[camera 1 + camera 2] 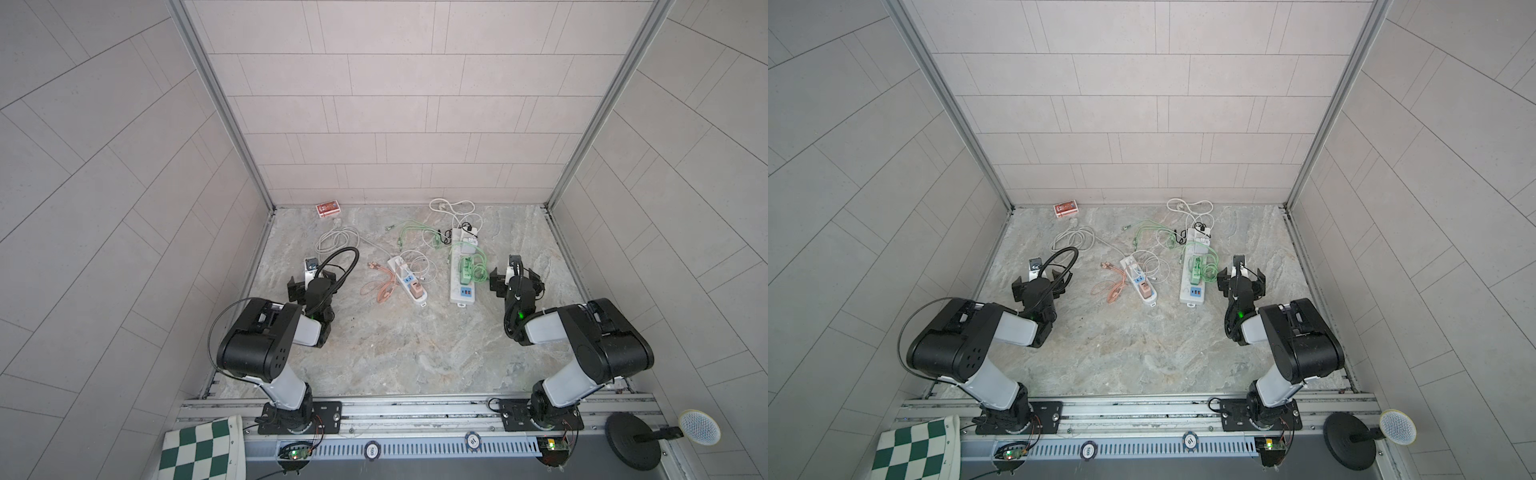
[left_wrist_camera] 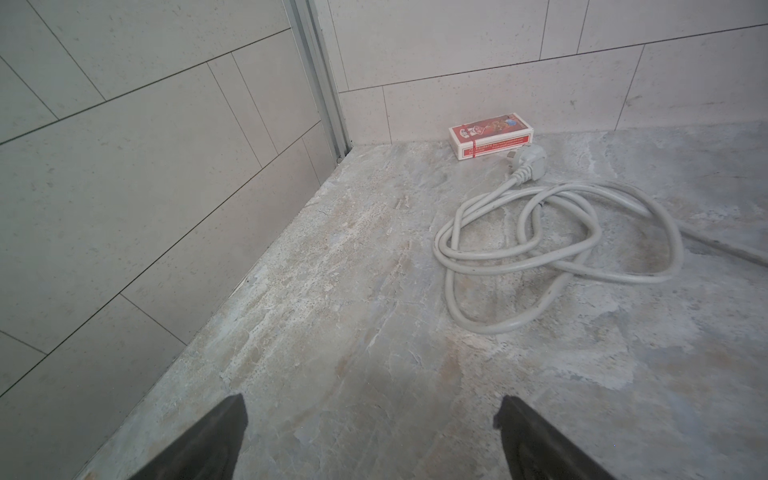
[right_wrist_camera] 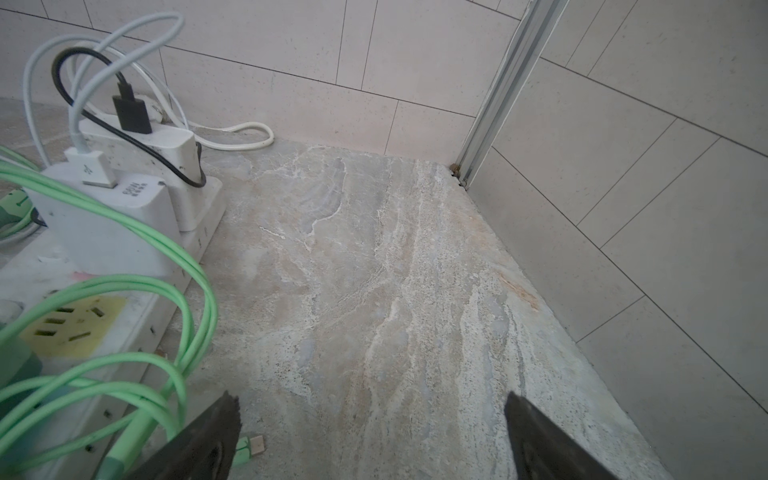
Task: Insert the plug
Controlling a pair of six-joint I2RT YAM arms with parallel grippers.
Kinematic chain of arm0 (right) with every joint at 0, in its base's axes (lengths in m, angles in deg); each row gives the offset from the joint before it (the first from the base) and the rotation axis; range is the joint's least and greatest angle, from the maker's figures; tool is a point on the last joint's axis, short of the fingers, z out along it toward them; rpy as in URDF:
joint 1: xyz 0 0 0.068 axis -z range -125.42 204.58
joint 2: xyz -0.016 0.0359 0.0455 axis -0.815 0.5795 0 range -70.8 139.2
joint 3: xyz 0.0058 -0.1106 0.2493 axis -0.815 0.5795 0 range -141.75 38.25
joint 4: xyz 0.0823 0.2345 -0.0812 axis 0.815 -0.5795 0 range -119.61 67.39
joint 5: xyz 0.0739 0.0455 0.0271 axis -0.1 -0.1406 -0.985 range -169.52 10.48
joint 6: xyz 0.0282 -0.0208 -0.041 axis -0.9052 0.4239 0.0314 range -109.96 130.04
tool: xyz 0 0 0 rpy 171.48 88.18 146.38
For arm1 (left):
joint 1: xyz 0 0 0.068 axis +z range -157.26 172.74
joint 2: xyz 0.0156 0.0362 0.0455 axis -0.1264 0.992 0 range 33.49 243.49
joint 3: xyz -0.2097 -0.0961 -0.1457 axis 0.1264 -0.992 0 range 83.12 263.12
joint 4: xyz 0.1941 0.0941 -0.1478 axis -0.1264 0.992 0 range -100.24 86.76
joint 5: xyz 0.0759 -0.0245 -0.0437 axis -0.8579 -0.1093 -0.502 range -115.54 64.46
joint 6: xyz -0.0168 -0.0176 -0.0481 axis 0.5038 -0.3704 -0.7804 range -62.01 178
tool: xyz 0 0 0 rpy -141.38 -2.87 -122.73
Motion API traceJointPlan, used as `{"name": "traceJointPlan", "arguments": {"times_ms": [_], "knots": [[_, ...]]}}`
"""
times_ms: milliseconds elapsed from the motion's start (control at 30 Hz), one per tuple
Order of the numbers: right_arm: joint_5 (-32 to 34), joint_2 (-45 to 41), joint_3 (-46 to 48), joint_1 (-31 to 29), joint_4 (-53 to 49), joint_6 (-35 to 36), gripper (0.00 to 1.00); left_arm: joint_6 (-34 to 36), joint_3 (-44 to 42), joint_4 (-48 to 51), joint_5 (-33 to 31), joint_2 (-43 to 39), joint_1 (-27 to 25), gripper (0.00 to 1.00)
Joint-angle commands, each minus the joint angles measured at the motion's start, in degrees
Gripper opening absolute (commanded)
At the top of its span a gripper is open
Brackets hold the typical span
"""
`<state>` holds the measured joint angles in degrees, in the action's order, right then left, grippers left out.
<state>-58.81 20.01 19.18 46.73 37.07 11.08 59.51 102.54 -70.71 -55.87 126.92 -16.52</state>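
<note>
White plug [image 3: 92,171] w/ USB logo; charger [image 3: 124,208] txt unreadable.

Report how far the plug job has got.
Done: nothing that shows. The white plug lies loose beside the red box. In hand: nothing; left gripper and right gripper hover with jaws open and empty. Left: grasp the plug, carry it to a power strip, push it in.

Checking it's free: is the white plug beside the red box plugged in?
No, the white plug lies loose on the table by the red box.
</note>
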Motion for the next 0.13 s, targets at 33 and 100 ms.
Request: {"name": "traceJointPlan", "arguments": {"times_ms": [33,100], "knots": [[-0.1,-0.5,0.1,0.1,-0.5,-0.3,0.99,-1.6,1.6,1.9,1.9,-1.2,1.5,1.0],[-0.1,-0.5,0.1,0.1,-0.5,-0.3,0.99,-1.7,1.5,2.1,2.0,-1.5,1.5,1.0]]}}
